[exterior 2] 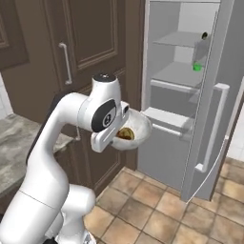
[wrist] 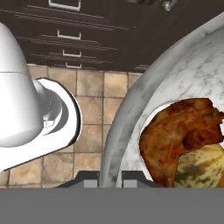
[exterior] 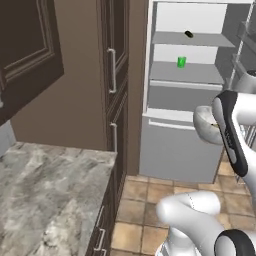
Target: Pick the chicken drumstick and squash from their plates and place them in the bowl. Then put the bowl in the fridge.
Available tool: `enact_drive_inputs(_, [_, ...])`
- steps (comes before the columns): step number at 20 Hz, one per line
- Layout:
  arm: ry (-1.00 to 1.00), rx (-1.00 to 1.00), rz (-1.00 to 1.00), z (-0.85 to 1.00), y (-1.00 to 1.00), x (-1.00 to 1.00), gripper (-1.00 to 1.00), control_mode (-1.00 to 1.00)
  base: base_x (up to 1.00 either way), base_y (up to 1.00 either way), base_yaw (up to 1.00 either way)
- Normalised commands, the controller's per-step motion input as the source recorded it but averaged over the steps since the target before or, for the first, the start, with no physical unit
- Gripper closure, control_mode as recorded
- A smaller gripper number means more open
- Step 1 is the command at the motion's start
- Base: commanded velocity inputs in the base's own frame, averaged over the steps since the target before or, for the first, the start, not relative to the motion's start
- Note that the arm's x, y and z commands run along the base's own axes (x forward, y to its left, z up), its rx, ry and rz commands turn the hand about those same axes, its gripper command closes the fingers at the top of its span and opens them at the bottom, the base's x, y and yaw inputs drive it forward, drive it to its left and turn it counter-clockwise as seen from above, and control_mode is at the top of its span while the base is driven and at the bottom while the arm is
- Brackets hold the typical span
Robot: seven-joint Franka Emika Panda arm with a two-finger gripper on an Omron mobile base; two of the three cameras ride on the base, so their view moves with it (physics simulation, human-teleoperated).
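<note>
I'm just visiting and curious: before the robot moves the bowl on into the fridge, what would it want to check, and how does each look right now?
1. Pincer shut on the bowl's rim: ok; its tips sit either side of the rim.
2. Chicken drumstick in the bowl: ok.
3. Squash in the bowl: ok, it lies against the drumstick.
4. Fridge door open: ok.
5. Free shelf space: ok; the shelf with the green cup has bare room beside it.
6. Bowl held level: cannot tell for sure.
</note>
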Motion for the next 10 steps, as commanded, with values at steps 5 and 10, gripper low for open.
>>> enact_drive_inputs(5, [0.00, 0.00, 0.00, 0.00, 0.00, 0.00, 1.00, 1.00, 0.68, 0.07, -0.28])
enact_drive_inputs(10, [0.00, 0.00, 0.00, 0.00, 0.00, 0.00, 1.00, 1.00, 0.63, 0.22, -0.02])
